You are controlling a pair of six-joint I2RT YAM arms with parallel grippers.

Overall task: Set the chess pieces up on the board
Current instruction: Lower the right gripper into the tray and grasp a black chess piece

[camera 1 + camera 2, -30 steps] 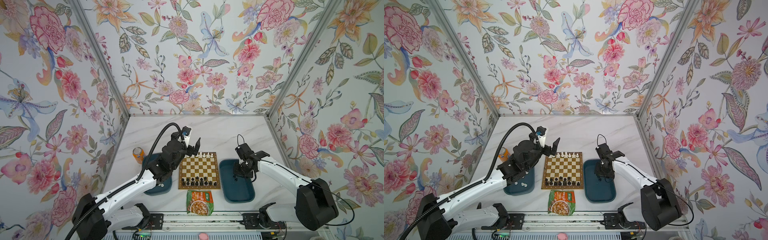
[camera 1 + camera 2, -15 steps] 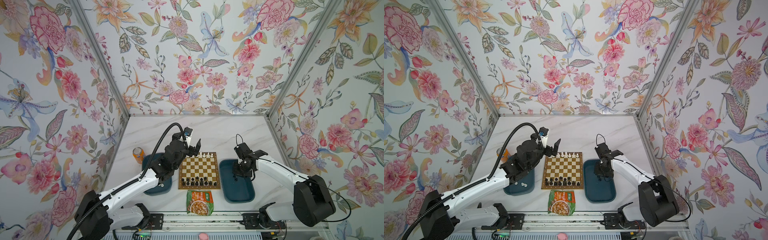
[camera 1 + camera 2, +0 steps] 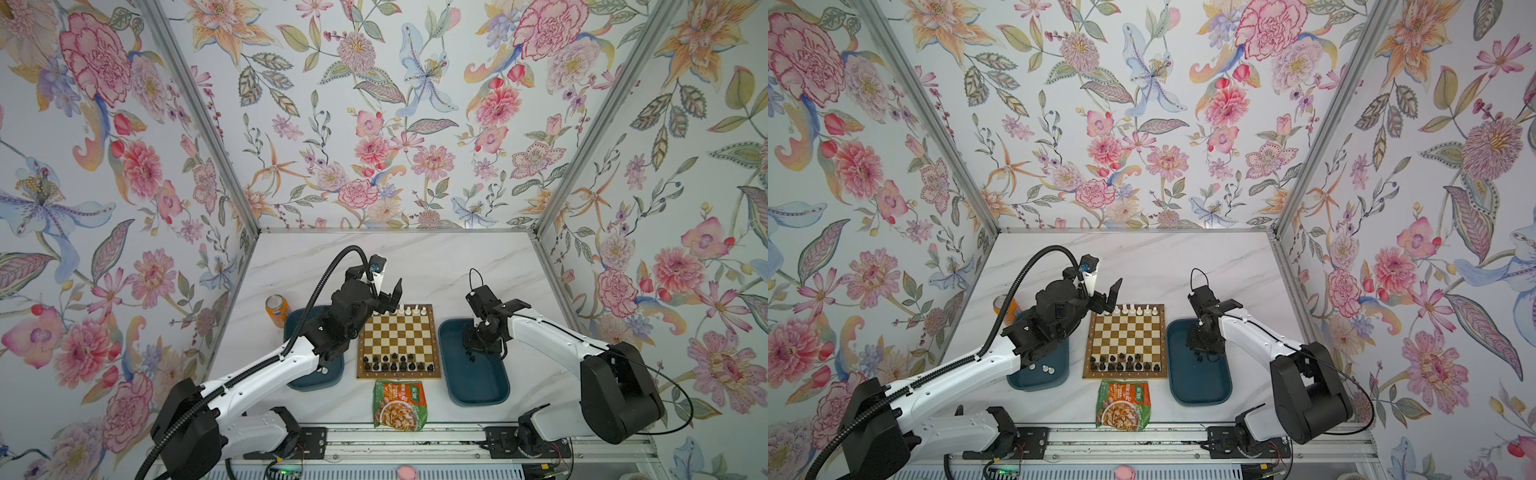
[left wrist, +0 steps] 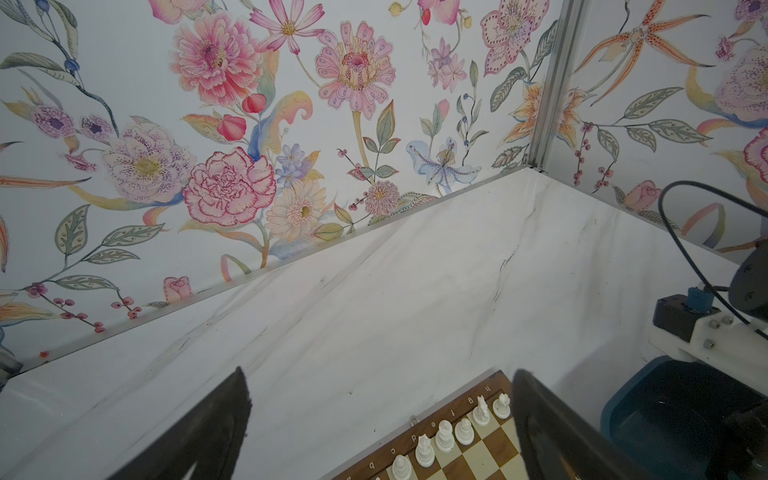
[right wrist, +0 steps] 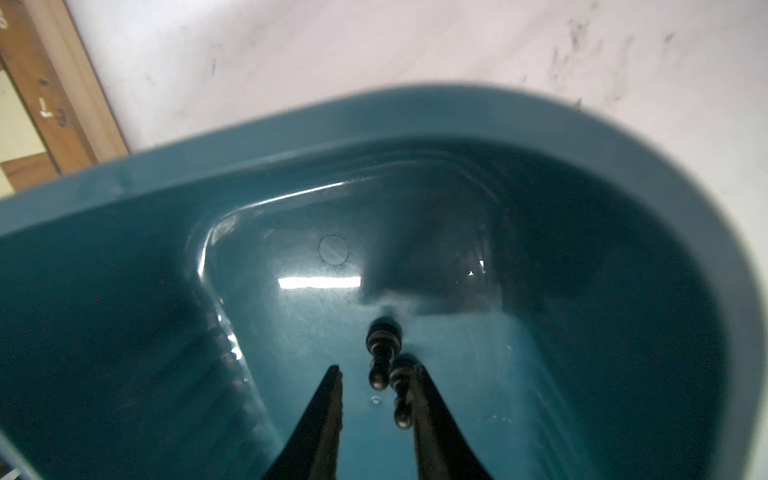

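The chessboard sits lower centre in both top views, with white pieces along its upper edge and black pieces along its lower. The right gripper, jaws slightly parted and empty, reaches inside the teal tray right of it, beside two lying black pawns. The left gripper gapes wide by the board's upper-left corner.

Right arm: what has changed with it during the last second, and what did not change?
The right gripper shifted slightly toward the board inside its teal tray; its jaws stand apart beside two black pawns, gripping nothing. The left gripper, open, and the pieces on the board stayed as they were.
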